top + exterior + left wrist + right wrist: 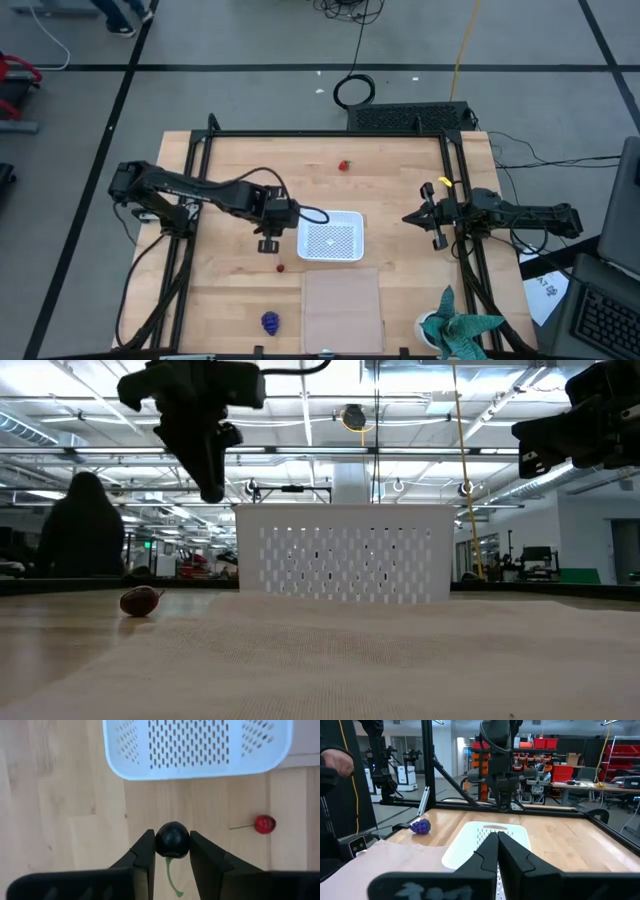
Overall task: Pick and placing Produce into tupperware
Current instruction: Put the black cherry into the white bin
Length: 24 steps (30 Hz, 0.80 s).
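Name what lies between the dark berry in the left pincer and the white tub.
Nothing: in the left wrist view only bare wooden table separates the dark berry from the white tub; the red cherry lies off to one side.

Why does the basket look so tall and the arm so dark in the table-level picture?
Low view: the tupperware sits close to a table-height lens, so it looms, and bright ceiling lights silhouette the left tool. Left wrist view: the dark berry shows a small glare spot.
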Each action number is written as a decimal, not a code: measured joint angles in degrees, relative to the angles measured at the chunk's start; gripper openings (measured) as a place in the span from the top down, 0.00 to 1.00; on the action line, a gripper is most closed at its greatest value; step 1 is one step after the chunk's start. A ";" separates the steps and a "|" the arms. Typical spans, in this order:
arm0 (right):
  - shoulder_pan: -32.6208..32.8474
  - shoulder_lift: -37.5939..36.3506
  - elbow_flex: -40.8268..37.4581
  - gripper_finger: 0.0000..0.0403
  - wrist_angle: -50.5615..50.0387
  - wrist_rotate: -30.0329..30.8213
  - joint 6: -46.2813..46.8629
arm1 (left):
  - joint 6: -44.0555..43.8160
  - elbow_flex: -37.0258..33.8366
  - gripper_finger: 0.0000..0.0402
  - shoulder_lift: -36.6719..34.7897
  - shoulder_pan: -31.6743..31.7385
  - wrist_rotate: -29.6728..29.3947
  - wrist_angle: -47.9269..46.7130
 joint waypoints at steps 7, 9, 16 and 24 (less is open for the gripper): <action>0.00 0.00 0.01 1.00 -0.01 0.01 0.00 | 3.41 4.38 0.78 0.00 1.09 -0.44 -2.98; 0.00 0.00 0.01 1.00 -0.01 0.01 0.00 | 4.55 5.19 0.78 0.00 1.62 -0.55 -3.53; 0.00 0.00 -0.01 1.00 -0.01 0.01 0.00 | 5.98 8.97 0.78 0.00 3.31 -2.76 -9.11; 0.00 0.00 0.01 1.00 -0.03 -0.01 0.00 | 6.36 11.68 0.78 0.00 5.09 -2.94 -11.53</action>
